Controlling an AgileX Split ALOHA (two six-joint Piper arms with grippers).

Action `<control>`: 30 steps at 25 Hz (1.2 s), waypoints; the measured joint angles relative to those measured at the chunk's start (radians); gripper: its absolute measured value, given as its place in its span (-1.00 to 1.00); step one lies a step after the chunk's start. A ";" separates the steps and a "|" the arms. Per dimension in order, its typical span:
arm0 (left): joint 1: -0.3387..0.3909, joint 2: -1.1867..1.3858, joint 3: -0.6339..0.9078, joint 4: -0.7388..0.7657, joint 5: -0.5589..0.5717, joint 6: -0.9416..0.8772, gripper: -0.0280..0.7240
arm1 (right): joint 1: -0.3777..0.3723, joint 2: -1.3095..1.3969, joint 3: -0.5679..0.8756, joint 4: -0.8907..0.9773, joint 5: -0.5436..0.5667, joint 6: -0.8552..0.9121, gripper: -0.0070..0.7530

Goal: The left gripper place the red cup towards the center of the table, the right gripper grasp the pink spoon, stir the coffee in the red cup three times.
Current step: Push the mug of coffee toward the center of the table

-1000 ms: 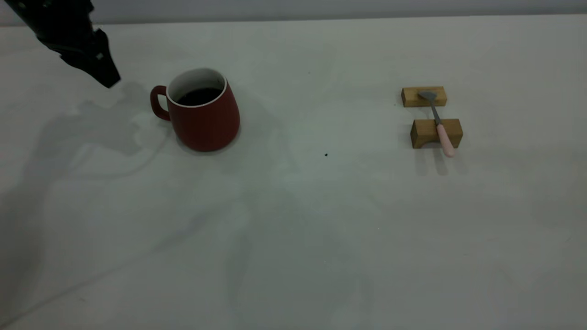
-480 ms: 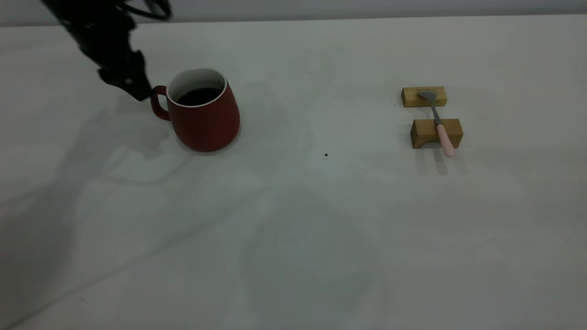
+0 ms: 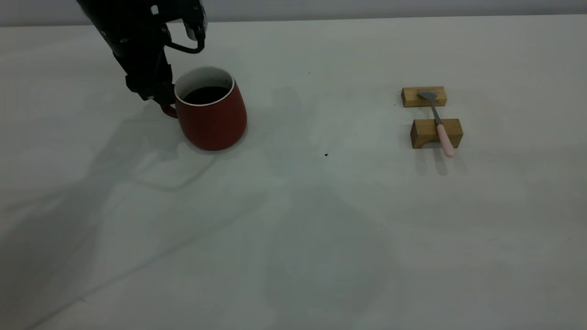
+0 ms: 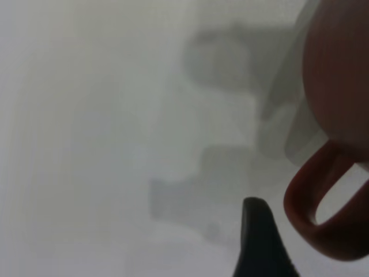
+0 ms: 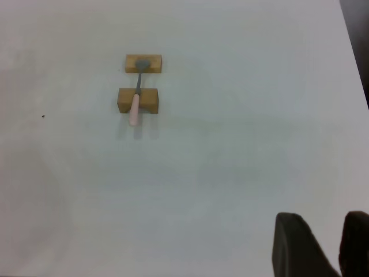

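**A:** Nearest first, taking the outside camera as the clock face?

**B:** Bare worktop [image 3: 293, 238] up front, then a tiny black speck [image 3: 326, 155] close to the clock's centre. No obstacle between there and the cup.

**A:** And out toward 2 o'clock?

**B:** Pink spoon [image 3: 440, 126], bridged across two tan supports: pink handle overhanging the near block [image 3: 424, 133] toward 6, grey bowl resting on the far block [image 3: 410, 97] toward 12. Probably propped so as to leave room under the handle for pinching. Not yet gripped.

**A:** Right claw?

**B:** Released, jaws apart. Right claw [image 5: 333, 248] hanging high, well apart from the spoon and outside the outside camera's frame.

**A:** Farther back, around 10 o'clock?

**B:** Red cup [image 3: 213, 121], upright on the worktop, coffee [image 3: 206, 95] sitting well below the white rim, loop handle [image 4: 323, 202] turned to 9. Well short of the centre.

**A:** Left claw?

**B:** Left claw [image 3: 153, 94] down at that handle, close against the cup's 9 o'clock side. Released, jaws wide apart. Likely placed there for shifting the cup toward 4 o'clock. Best done slowly, with liquid inside, though helped by the wide base.
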 joint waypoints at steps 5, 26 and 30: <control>-0.019 0.022 0.000 -0.009 -0.021 0.000 0.37 | 0.000 0.000 0.000 0.000 0.000 0.000 -0.37; -0.223 0.066 0.000 -0.030 -0.236 -0.137 0.35 | 0.000 0.000 0.000 0.000 0.000 0.000 -0.37; -0.240 0.067 0.000 -0.029 -0.239 -0.139 0.35 | 0.000 0.000 0.000 0.000 0.000 0.000 -0.37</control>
